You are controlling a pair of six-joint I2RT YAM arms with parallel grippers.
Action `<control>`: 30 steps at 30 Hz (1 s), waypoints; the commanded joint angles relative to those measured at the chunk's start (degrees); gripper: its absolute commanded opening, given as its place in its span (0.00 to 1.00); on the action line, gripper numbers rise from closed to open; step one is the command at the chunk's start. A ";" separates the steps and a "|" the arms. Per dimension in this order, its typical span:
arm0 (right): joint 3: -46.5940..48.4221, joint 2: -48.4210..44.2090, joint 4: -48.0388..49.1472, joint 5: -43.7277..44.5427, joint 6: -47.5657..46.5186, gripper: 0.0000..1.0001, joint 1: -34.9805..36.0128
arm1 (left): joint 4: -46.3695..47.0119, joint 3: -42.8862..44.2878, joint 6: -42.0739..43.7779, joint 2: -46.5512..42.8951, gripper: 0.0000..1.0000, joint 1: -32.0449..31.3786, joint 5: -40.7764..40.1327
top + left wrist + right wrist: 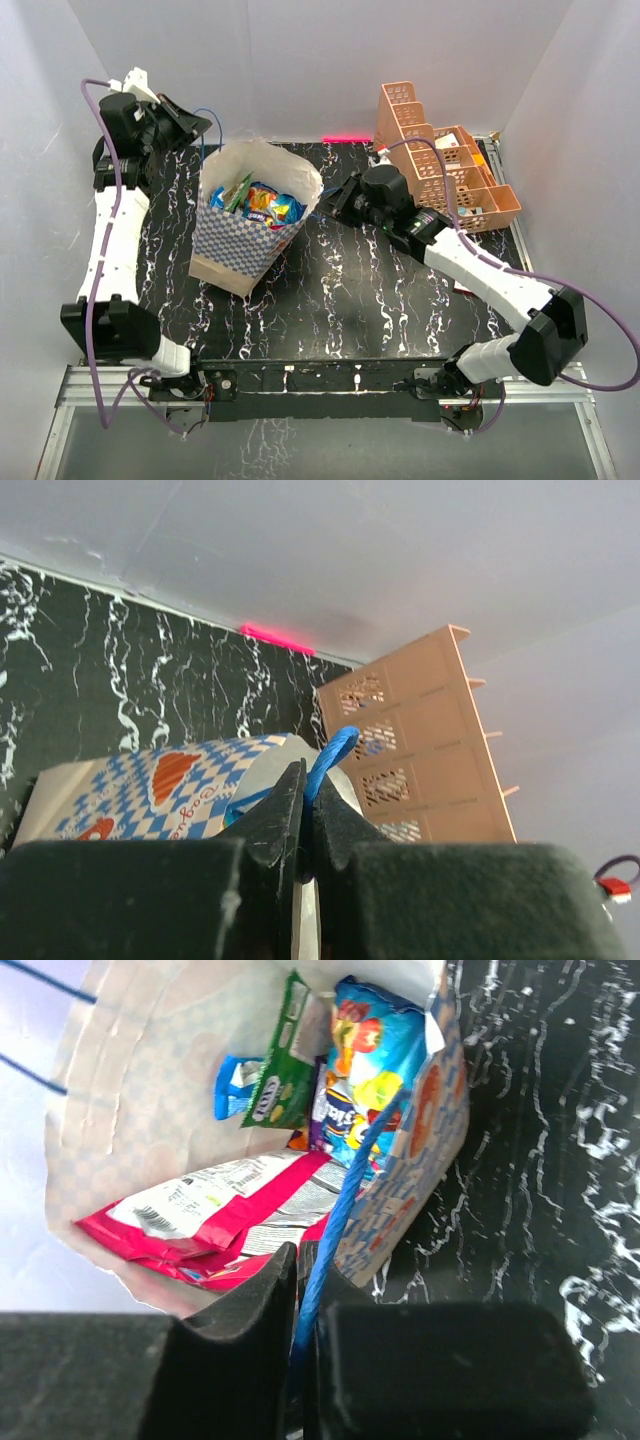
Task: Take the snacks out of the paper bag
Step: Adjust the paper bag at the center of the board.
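Right gripper (300, 1270): jaws clenched on the right cord handle (342, 1210), cord running up between the fingers to the bag rim. Nothing else in the pinch.

Left gripper (308, 792): same on the far side, clamped on the left cord handle (335, 752), raised above and behind the rim.

Paper bag (245, 235): sits on the table (380, 300), left of centre, between the two grippers, leaning a bit, mouth open. Orange rack (450, 165) is well apart at the back right.

Snacks (260, 205): all inside the bag, none out yet. The right wrist view shows the big red packet (225, 1225) flat against the lower wall, and a green packet (282, 1070) and a blue packet (372, 1050) deeper in.

Step in hand, by judgement: spread and steady the mouth with both handles. To do it well:
- pull the cords apart evenly and sideways, not up, or the base lifts and the bag tips
- keep tension light, since the cord anchors in paper can tear
- one arm has to let go to reach in; the left should hold while the right releases, being nearer the mouth
- take the red packet first; it is the biggest and the most exposed
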 commanded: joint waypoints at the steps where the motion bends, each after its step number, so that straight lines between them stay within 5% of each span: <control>1: 6.63 4.62 9.17 -3.75 -2.14 0.08 -0.29 | 8.91 8.58 0.56 5.36 0.00 0.68 -0.45; 7: 17.33 12.63 13.21 -2.13 -8.26 0.08 -0.46 | 16.30 20.54 2.51 14.11 0.00 2.54 6.49; 13: 24.59 20.54 19.27 -5.91 -8.01 0.07 -0.36 | 29.92 21.44 3.18 18.35 0.00 5.33 15.17; 21: 23.67 23.26 23.93 -5.45 -12.81 0.08 6.34 | 48.23 9.40 -3.04 15.17 0.00 7.71 23.93; 30: 2.37 14.31 29.27 2.71 -12.37 0.08 15.71 | 68.94 -12.19 -20.11 6.39 0.00 7.61 28.01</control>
